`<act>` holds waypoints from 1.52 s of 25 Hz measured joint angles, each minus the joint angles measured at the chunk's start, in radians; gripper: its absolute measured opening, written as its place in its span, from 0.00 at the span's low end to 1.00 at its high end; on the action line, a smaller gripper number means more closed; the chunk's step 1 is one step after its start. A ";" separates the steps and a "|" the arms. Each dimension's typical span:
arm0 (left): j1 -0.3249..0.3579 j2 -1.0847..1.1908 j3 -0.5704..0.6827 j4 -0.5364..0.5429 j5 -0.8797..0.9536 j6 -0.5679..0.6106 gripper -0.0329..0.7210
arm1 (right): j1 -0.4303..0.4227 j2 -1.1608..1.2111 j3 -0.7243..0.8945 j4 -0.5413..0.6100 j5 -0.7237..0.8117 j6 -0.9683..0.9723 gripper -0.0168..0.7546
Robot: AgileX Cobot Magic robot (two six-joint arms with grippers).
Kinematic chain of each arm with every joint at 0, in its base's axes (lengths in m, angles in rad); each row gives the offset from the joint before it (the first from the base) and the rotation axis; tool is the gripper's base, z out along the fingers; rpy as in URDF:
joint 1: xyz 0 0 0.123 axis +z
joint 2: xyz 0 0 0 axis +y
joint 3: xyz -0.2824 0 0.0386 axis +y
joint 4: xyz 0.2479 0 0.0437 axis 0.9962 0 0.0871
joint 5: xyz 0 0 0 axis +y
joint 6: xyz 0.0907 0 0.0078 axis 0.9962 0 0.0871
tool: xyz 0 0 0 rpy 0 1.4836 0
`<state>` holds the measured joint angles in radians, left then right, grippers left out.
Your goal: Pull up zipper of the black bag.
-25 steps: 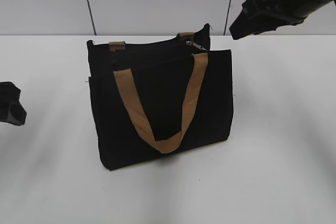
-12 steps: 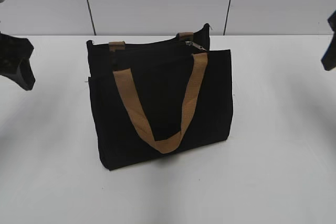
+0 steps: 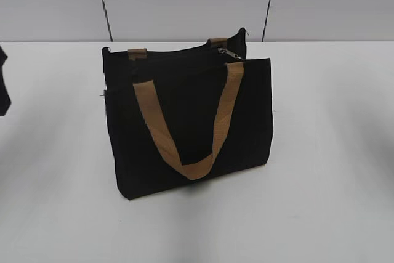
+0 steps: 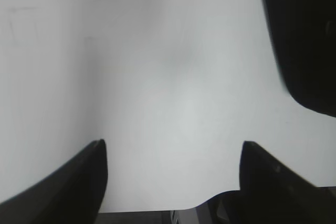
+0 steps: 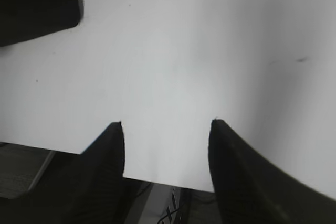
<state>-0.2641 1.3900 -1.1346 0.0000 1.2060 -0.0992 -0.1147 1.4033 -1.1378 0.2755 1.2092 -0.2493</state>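
**Spotter:** What have you got on screen?

**Operator:** A plain white table [image 3: 332, 201] against a pale panelled wall [image 3: 184, 1]. The black bag [image 3: 188, 124] stands upright in the middle of the exterior frame, its tan strap handle [image 3: 188, 121] drooped in a loop down the front panel.

**Spotter:** And the zipper?

**Operator:** The zipper [image 3: 178, 50] runs along the top edge, and I think the small silver pull [image 3: 226, 53] sits near the upper right end, though it is tiny and I can't read which way it lies.

**Spotter:** Grippers?

**Operator:** The left gripper [image 4: 173, 156] hangs over bare table, fingers spread wide with nothing between them; the bag shows only as a dark mass in the upper right of that wrist frame. The right gripper [image 5: 167, 129] is likewise parted and empty, with the bag's dark corner at the upper left. In the exterior view only a sliver of the left arm shows at the left edge.

**Spotter:** How will it handle?

**Operator:** I judge it soft, light fabric that would slide or buckle under a pull. I'd pinch the top edge near one end with one gripper and take the metal pull with the other.
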 joint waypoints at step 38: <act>0.001 -1.400 0.608 -0.006 -0.143 0.076 0.80 | -0.001 -1.411 0.651 -0.006 -0.096 -0.038 0.54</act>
<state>-0.2631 -0.0096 -0.5270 -0.0063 1.0629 -0.0234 -0.1160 -0.0074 -0.4873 0.2697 1.1131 -0.2870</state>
